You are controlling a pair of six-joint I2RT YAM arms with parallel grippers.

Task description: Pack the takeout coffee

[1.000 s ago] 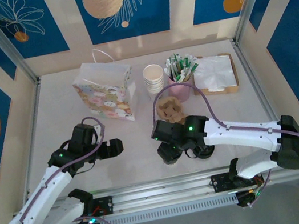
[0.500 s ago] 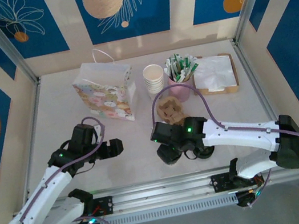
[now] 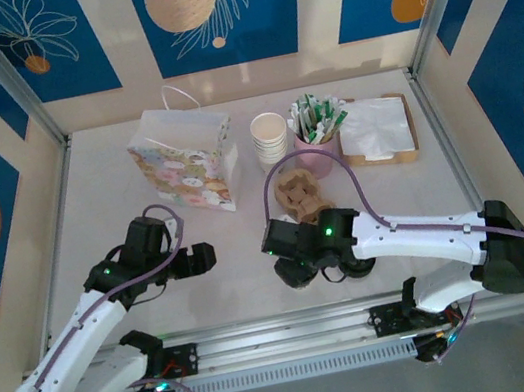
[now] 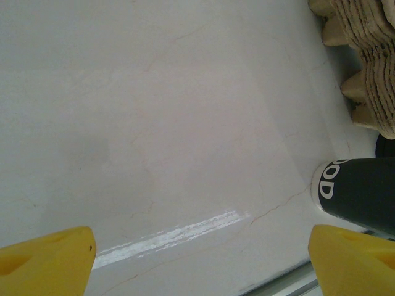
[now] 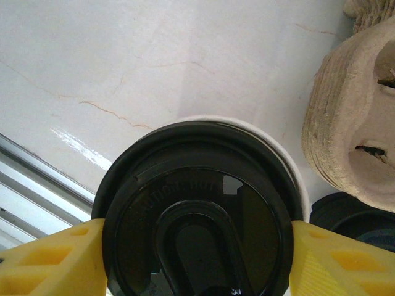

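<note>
The takeout coffee cup (image 4: 358,196) is dark with white lettering and stands near the table's front edge. A black lid (image 5: 197,216) sits on its white rim (image 5: 290,161). My right gripper (image 5: 197,246) is part open around that lid, a yellow finger at each side, and it hangs over the cup (image 3: 294,263) in the top view. My left gripper (image 3: 202,257) is open over bare table to the cup's left, with nothing between its yellow fingers (image 4: 49,259). The patterned paper bag (image 3: 184,159) stands upright at the back left.
A stack of pulp cup carriers (image 3: 299,192) lies just behind the cup. More black lids (image 3: 356,266) lie to its right. At the back are stacked paper cups (image 3: 270,137), a pink pot of sachets (image 3: 316,141) and a napkin tray (image 3: 379,130).
My right gripper has drifted slightly left. The left arm has not moved.
</note>
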